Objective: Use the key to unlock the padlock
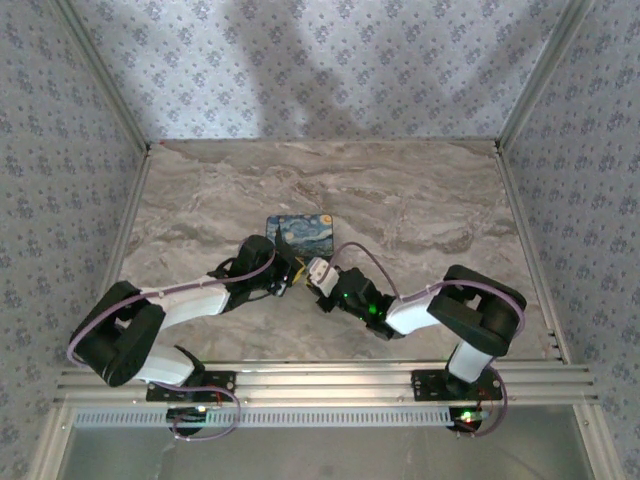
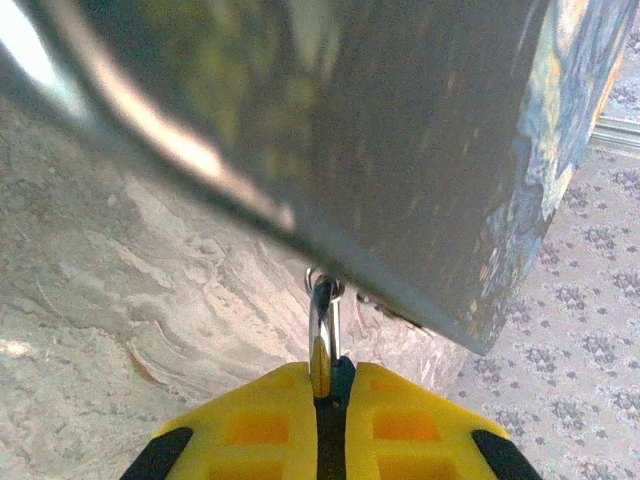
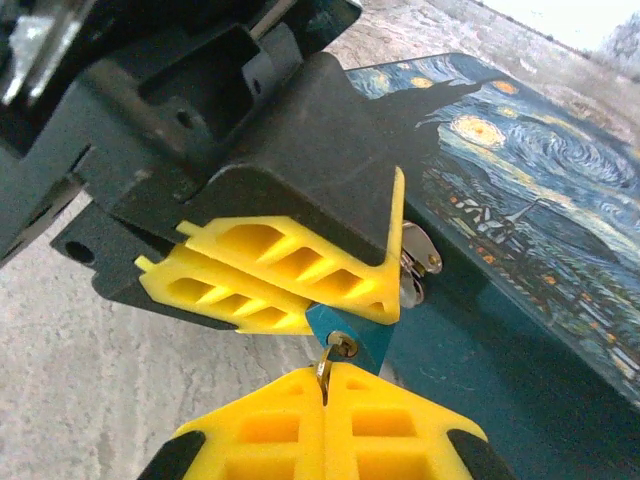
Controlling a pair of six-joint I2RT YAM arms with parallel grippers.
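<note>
The padlock [image 3: 350, 335] is sitting at the near edge of the painted box [image 3: 540, 190], a small teal-blue body hanging where the two arms are meeting over the marble table [image 1: 420, 210]. Its silver shackle [image 2: 321, 335] is running up through the metal hasp [image 3: 418, 262] on the box's side, so the lock is tethered to the box, not lying loose.

The left gripper [image 3: 330, 305] is pinching the padlock, its yellow fingers closed down onto the body from above. In its own wrist view the left gripper [image 2: 330, 385] is showing the shackle rising straight out of the slit between its pads.

The right gripper [image 3: 325, 400] is coming in from below with its fingers pressed together on the key [image 3: 325, 372]. Only a thin sliver of metal is showing at the keyway, and it looks seated, though I cannot tell how deep.

To my eye the turn is the step in hand. Doing it well probably means the left arm bracing the lock without dragging on the hasp, while the right wrist is rolling about the key's own line. Any sideways pull is likely to twist the thin key out of the pads or tip the box.
</note>
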